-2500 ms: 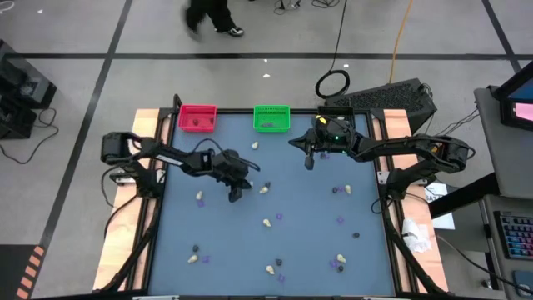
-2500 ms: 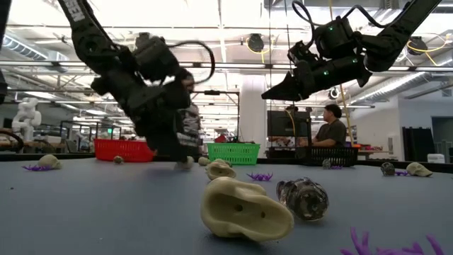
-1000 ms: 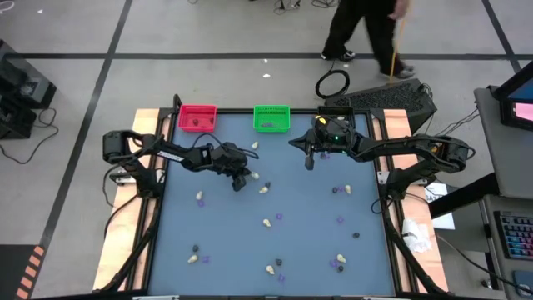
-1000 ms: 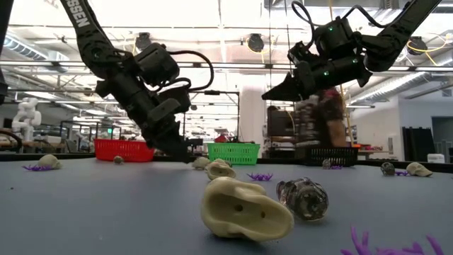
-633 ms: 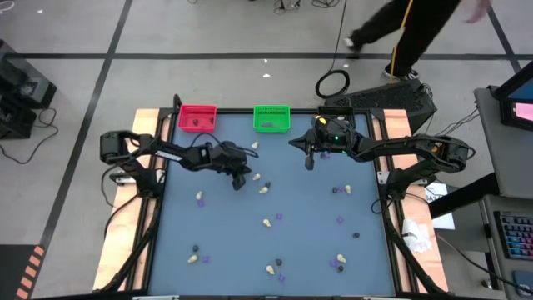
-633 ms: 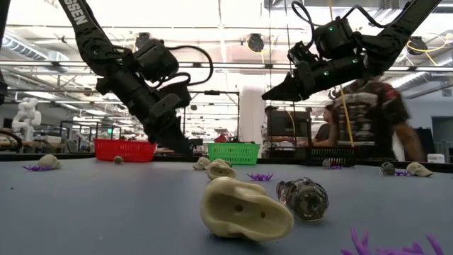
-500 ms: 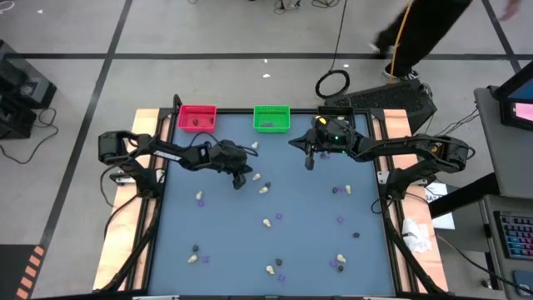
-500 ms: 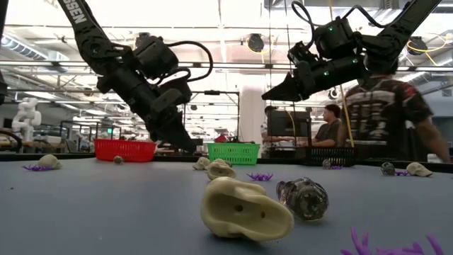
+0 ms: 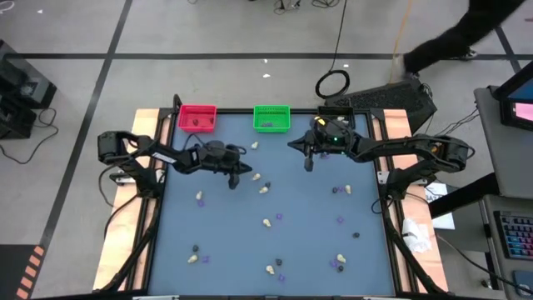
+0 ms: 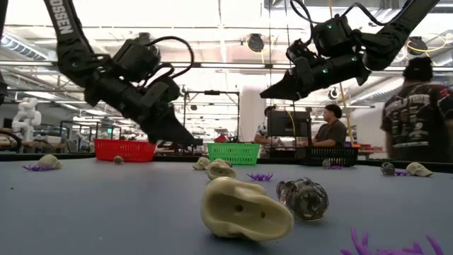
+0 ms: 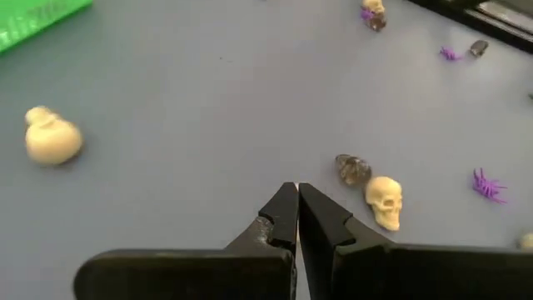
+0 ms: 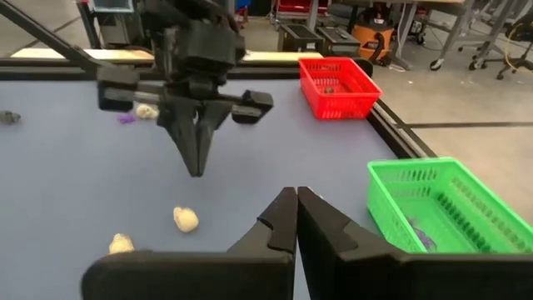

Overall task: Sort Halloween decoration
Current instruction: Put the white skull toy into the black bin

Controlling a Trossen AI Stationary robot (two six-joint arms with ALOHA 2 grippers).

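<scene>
The left gripper (image 9: 234,178) hangs closed and empty above the surface (image 9: 308,225), a cream skull (image 11: 384,202) and a dark grey lump (image 11: 353,168) lying just ahead of its tips. The right gripper (image 9: 309,163) waits closed near the green bin (image 9: 271,117).

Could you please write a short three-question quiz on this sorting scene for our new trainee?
1. True or false: the left tool rests on the table.
2. Which bin stands beside the red bin? A) green B) yellow C) white
3. Fill in: in the left wrist view, a cream skull lies beside a dark ____ piece.

Key: 1. False, it hangs above the table, shut and empty. 2. A, the green bin. 3. Grey.
</scene>
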